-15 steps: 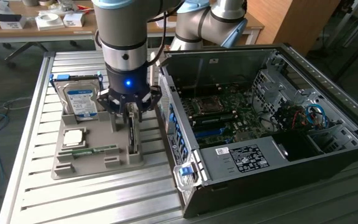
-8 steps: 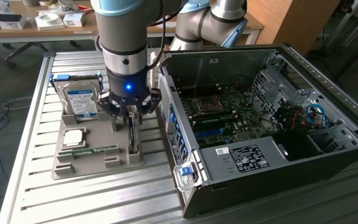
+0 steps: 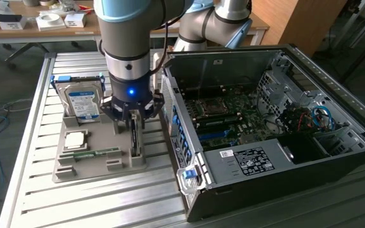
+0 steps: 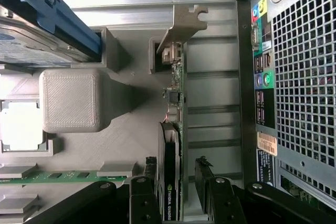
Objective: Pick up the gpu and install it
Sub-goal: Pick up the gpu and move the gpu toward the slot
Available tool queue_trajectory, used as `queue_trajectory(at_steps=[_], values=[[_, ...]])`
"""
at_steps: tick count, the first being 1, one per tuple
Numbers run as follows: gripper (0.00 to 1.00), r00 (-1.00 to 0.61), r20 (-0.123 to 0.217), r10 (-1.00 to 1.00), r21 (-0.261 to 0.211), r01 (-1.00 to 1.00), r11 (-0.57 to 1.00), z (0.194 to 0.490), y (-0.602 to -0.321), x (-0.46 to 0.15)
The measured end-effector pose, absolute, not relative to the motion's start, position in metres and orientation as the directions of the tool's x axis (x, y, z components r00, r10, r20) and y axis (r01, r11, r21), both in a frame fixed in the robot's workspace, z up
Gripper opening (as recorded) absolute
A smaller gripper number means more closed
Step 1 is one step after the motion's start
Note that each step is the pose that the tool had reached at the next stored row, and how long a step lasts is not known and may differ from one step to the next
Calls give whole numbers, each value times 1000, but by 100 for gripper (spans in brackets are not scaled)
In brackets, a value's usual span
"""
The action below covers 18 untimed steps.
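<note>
The gpu (image 3: 133, 138) is a thin dark card standing on edge in a slot of the grey holder (image 3: 74, 173), beside the open computer case (image 3: 265, 156). In the wrist view the gpu (image 4: 175, 95) runs away from the camera, with its grey metal bracket (image 4: 181, 24) at the far end. My gripper (image 3: 131, 122) has come down over the card. In the wrist view the gripper (image 4: 176, 178) is open, its black fingers (image 4: 206, 182) standing on either side of the card's near end, with a gap showing on one side.
The holder also carries a silver hard drive (image 3: 83, 102) with a blue-white label, a square processor chip (image 3: 76, 139) and a green memory stick (image 3: 97, 153). The case's rear panel (image 4: 294, 77) stands close beside the card. A slatted metal table (image 3: 106, 204) lies underneath.
</note>
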<state>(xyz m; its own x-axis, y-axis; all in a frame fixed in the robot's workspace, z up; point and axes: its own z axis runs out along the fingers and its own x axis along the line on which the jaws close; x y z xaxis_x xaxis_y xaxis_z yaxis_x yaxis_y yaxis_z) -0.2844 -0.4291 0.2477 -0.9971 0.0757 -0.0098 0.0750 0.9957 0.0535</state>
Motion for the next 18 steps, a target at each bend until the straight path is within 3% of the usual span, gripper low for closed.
queue_trajectory(at_steps=[18], values=[[43,-997,-8,76,53,76,996,237,-429,-286]])
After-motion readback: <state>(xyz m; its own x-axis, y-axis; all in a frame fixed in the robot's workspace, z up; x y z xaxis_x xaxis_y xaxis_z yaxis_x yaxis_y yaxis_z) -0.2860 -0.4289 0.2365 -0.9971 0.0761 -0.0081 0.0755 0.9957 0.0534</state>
